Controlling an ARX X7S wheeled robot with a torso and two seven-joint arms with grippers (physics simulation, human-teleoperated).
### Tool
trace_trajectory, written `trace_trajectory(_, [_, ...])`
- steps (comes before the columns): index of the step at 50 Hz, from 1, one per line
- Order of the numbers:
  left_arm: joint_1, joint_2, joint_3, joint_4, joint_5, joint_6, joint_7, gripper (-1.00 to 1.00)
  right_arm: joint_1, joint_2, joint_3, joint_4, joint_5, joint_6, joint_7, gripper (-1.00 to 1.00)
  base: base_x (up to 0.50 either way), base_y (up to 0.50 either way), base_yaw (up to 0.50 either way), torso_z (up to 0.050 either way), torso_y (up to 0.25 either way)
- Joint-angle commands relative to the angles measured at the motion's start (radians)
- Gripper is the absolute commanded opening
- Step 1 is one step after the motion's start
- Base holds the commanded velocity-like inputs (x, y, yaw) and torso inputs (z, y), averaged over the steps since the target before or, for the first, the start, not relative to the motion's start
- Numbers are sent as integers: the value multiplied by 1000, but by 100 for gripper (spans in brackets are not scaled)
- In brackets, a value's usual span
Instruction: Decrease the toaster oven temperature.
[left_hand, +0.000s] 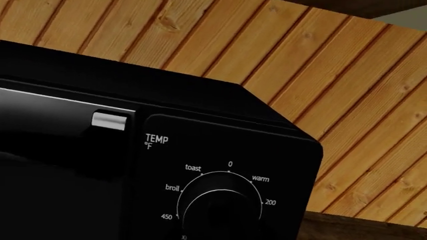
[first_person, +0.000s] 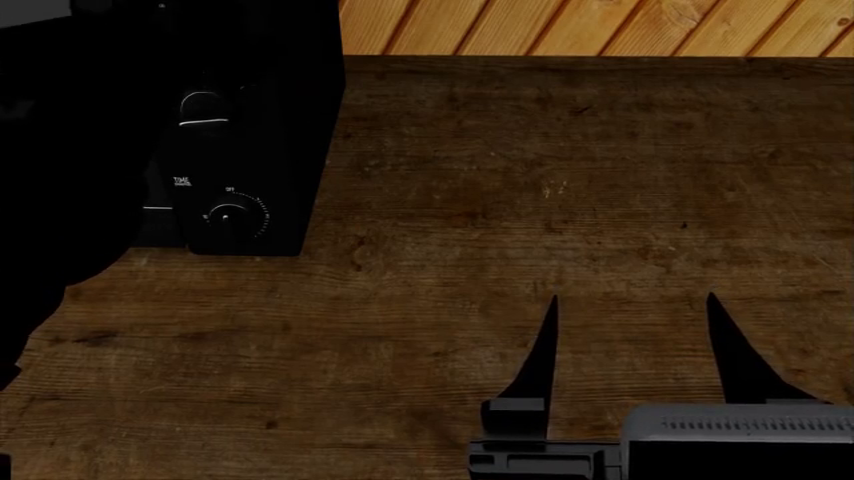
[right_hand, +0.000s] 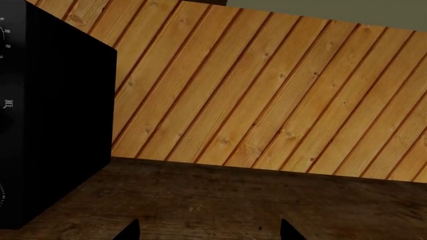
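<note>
The large black boxy toaster oven (first_person: 240, 130) stands at the far left of the dark brown wooden counter (first_person: 561, 200), its back toward the slanted orange wood-plank wall (first_person: 601, 25). Its front panel faces the robot, and the control strip runs down its right edge, with a round black timer knob (first_person: 227, 216) lowest and another knob (first_person: 200, 108) above it. The left wrist view shows the upper right corner of the front close up: a round black temperature knob (left_hand: 220, 210) under the white "TEMP °F" label (left_hand: 156, 141), ringed by toast, broil, 0, warm, 200 and 450, and a small silver handle end (left_hand: 109, 121) on the door to its left.

The right gripper (first_person: 627, 330) hovers low over the near right counter, well apart from the oven, its two black pointed fingers (first_person: 541, 350) spread wide and holding nothing. The left gripper itself is dimly visible at the bottom of the left wrist view, its black fingers apart at either side of the temperature knob.
</note>
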Motion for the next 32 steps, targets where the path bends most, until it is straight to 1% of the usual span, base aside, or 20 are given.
trace_trajectory(1, [28,-17,-114,-113,-17,96,-79,-100,-1,4,-3,-1,4,-2,3,100,22,3,0,0,0])
trace_trajectory(6, [64,4,-157,-122,-45,149,-82,-100,-1,5,-1,1,9,-8,3,100,11,3,0,0,0])
trace_trajectory(17, [131,28,-216,-114,-93,223,-107,-100,-1,12,5,-7,17,-2,7,100,8,3,3,0,0])
trace_trajectory(24, [186,49,-268,-74,-130,262,-180,-100,-2,12,-3,4,17,-14,9,100,2,3,5,0,0])
trace_trajectory(32, [227,71,-304,-94,-190,330,-200,-100,-11,15,0,7,20,-24,11,100,-10,4,11,0,0])
